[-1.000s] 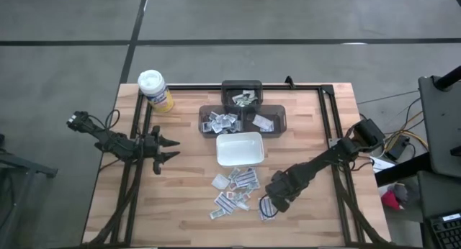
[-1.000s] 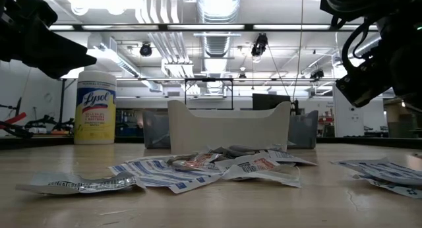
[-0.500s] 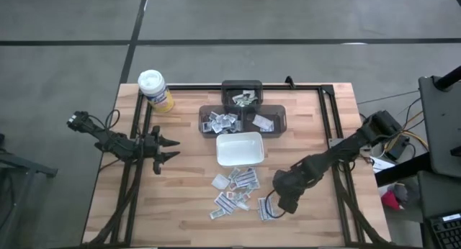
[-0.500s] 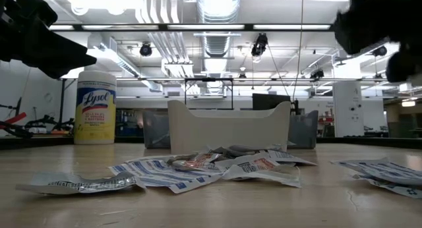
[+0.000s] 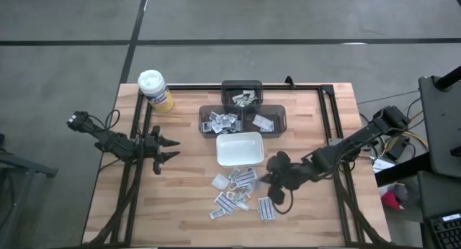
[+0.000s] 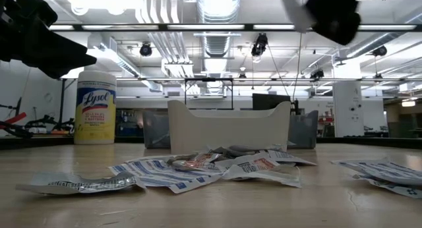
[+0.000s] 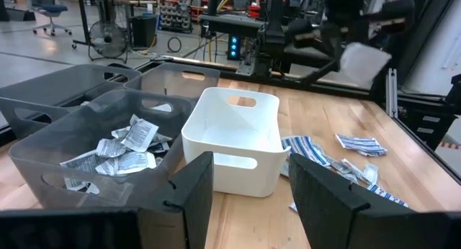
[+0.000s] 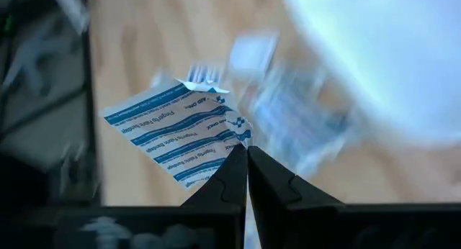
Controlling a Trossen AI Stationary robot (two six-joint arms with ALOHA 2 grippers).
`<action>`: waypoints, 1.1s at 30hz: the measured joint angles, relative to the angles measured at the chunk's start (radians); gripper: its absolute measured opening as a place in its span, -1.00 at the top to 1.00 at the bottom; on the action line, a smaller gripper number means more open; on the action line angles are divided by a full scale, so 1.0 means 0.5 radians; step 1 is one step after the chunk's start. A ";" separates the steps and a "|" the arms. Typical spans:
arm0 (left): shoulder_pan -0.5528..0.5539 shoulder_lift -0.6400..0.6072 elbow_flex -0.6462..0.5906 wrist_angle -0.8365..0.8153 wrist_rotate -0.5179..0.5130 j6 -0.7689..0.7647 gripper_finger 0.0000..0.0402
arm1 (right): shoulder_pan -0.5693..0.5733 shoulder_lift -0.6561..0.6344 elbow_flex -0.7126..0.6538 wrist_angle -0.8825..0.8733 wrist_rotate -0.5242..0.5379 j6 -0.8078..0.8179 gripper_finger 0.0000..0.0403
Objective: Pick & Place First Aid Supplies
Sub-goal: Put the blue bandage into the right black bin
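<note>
Three dark see-through bins (image 5: 243, 114) sit at the upper middle of the high view, one behind and two side by side; each holds small packets. Below them stands one white dish (image 5: 239, 149), a smooth rounded rectangle with cut-out handles. One yellow canister (image 5: 155, 90) with a white lid stands at the upper left corner of the pale wooden table (image 5: 187, 184).

A loose heap of flat packets (image 5: 235, 189), roughly ten though they overlap too much to count surely, lies below the dish in the lower middle of the frame. They are thin, crinkled paper rectangles, white and grey with blue or red print. A few more packets (image 5: 267, 209) lie just right of the heap.

The right claw (image 5: 276, 165) hangs over the table just right of the dish, its jaws pressed tight on one blue-striped packet (image 8: 176, 137), pinched by one edge so that it juts out past the tips. In the low view this claw shows at the upper right, clear of the table.

The left claw (image 5: 171, 149) hovers at the left middle of the high view, jaws spread fairly wide, touching nothing, pointing toward the dish.
</note>
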 joint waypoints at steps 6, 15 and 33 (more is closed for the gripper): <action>0.000 0.000 0.000 0.002 0.000 0.000 0.12 | -0.002 0.001 0.000 0.161 0.762 -0.036 0.96; 0.001 0.000 0.000 0.002 0.000 0.000 0.12 | -0.093 0.001 0.003 0.115 1.467 0.014 0.96; 0.002 0.000 0.000 0.003 0.000 0.000 0.12 | -0.809 -0.028 0.153 -0.738 1.320 -0.535 0.96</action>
